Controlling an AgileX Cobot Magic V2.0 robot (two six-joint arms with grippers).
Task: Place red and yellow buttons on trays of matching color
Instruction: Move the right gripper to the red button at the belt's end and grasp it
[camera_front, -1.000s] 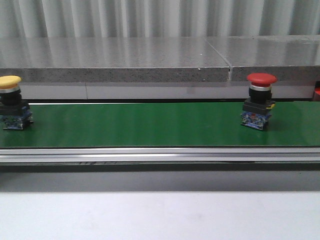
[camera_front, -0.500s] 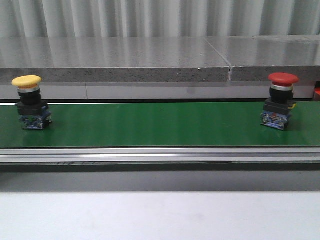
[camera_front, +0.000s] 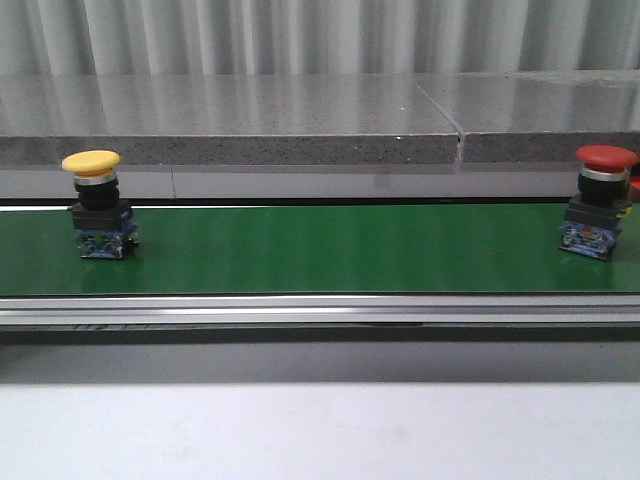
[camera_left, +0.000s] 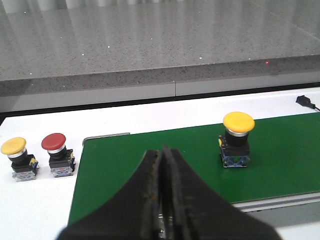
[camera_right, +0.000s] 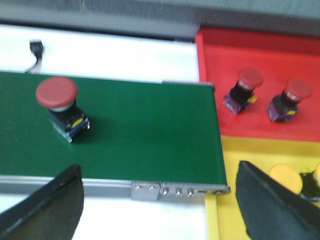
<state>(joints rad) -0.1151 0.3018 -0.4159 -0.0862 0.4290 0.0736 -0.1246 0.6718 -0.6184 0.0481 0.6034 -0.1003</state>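
As both buttons have been carried rightward along the green belt (camera_front: 320, 250), the red button (camera_front: 598, 215) is brought near the wide-open right gripper (camera_right: 160, 200); the left gripper (camera_left: 162, 200) is closed, empty.

No readable text, labels, brands, numbers or signs in any view. Yellow button (camera_front: 97, 205) and red button (camera_front: 598, 201) on the green belt (camera_front: 330, 250): caps plain, blue base blocks too small and blurred to read any marking. Left wrist view: 2 spare buttons (camera_left: 37, 157) beside the belt, nothing legible on them. Right wrist view: red tray (camera_right: 260, 55) and yellow tray (camera_right: 235, 165) carry no print; the buttons in them are blurred. The belt's metal end bracket (camera_right: 177, 190) shows only screw heads, no lettering.
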